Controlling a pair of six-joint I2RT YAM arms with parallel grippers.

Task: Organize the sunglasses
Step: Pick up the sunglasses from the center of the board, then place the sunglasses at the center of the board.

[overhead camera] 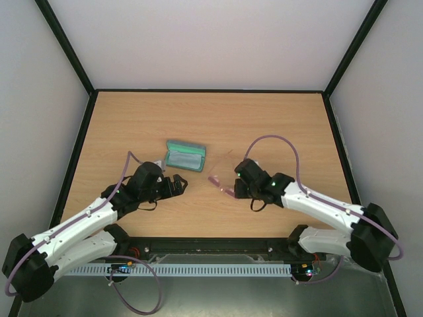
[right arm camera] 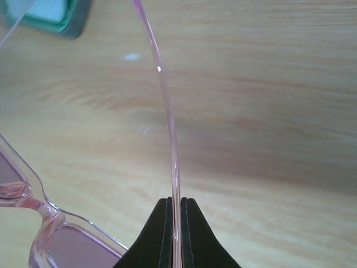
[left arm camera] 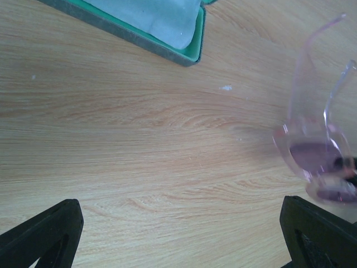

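Pink sunglasses (left arm camera: 315, 153): one temple clamped between right gripper (right arm camera: 177, 223) jaws.
Left gripper (left arm camera: 184, 237): jaws apart, over wooden bench (left arm camera: 139, 156).
Open case (overhead camera: 185, 156): ten o'clock of sunglasses, apart.

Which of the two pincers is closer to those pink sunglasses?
Right. The right pincer is shut on one temple of the pink sunglasses. The left pincer is open above the wooden table, with the glasses off to its right, not touching.

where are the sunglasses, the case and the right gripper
sunglasses (left arm camera: 315, 153): left wrist view, on a pink lens
case (left arm camera: 145, 44): left wrist view, on its grey outer wall
right gripper (right arm camera: 175, 202): right wrist view, between fingertips clamping a temple
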